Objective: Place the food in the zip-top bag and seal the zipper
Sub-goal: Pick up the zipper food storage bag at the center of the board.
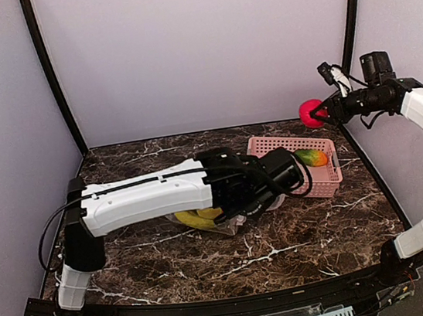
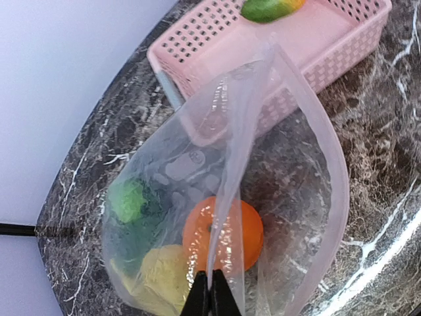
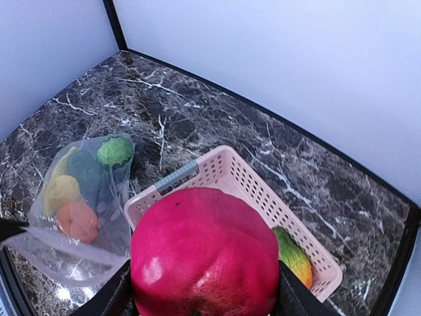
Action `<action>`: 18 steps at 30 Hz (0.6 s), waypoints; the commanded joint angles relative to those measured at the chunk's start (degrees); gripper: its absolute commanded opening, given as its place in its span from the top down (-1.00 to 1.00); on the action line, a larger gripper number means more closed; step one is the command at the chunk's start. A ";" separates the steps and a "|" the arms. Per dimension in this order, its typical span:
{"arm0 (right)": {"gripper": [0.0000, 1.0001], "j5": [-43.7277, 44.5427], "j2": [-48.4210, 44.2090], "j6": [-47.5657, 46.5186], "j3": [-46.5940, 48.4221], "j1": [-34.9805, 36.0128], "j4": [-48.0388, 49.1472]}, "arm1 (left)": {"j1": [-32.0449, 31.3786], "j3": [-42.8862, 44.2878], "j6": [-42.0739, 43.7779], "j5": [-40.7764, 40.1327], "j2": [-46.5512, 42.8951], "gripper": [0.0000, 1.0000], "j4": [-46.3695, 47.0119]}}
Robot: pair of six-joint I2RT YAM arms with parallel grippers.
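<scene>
The clear bag (image 2: 171,164) lies on the marble table (image 1: 301,247) just beside a pink basket (image 1: 272,144). Its mouth is held open. Inside are an orange (image 2: 220,234), lemon (image 2: 161,276), green piece (image 2: 128,201) and banana (image 1: 196,221). The left gripper (image 2: 210,289) is clenched on the bag's mouth edge. The right gripper (image 1: 322,112), raised high near the basket, grasps a red fruit (image 3: 204,260). A mango (image 1: 311,157) sits in the basket.

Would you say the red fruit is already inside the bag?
No, the right pincer holds the red fruit in the air, away from the bag.
</scene>
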 commanded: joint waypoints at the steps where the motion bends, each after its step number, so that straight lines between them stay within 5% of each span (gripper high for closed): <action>1: -0.20 -4.81 0.17 -4.12 4.76 4.00 -4.16 | 1.64 -3.45 -1.26 -0.63 -10.36 0.99 -2.42; 18: -0.19 -10.84 10.11 -4.17 23.18 25.79 -9.31 | 5.88 -21.83 -3.12 -0.26 -29.25 0.99 5.36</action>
